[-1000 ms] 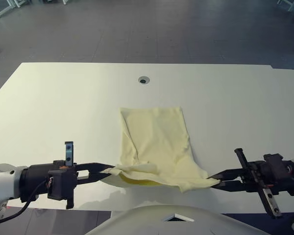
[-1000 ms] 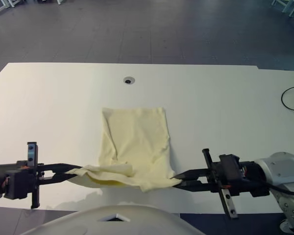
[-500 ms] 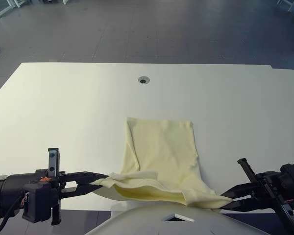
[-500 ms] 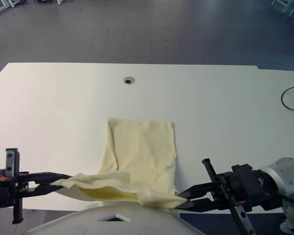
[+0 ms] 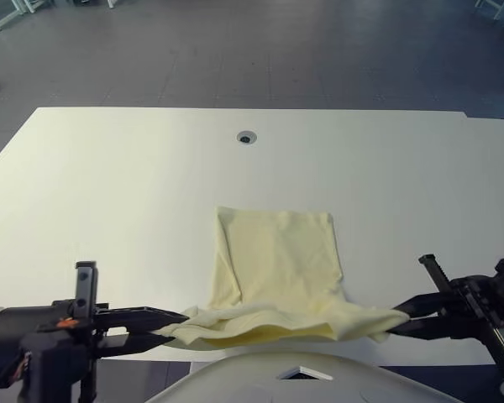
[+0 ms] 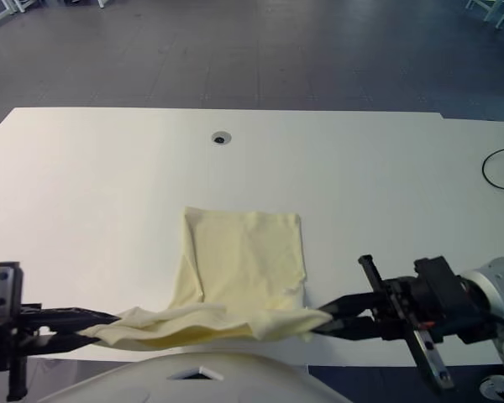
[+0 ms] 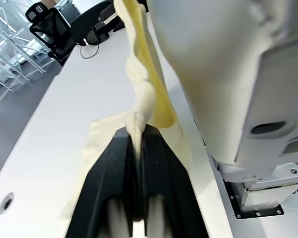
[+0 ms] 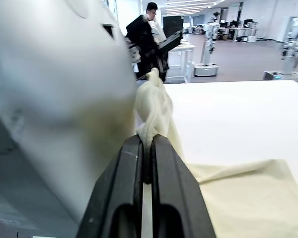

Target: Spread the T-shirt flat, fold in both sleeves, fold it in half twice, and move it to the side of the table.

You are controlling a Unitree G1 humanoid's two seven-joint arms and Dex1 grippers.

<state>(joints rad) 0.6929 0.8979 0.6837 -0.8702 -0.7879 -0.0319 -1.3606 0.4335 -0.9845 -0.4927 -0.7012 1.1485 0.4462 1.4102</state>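
The pale yellow T-shirt lies folded into a narrow panel in the middle of the white table, its near edge lifted off the surface. My left gripper is shut on the near left corner of the cloth; the wrist view has the fabric pinched between the black fingers. My right gripper is shut on the near right corner, seen as bunched cloth between its fingers. The held edge hangs stretched between both grippers above the table's front edge.
A small round hole sits in the table at the far middle. A black cable loop lies at the table's far right. Bare tabletop spreads left, right and behind the shirt.
Both grippers pulled the held near edge toward me and rose slightly. The shirt slid nearer and its near edge now hangs straighter between them.
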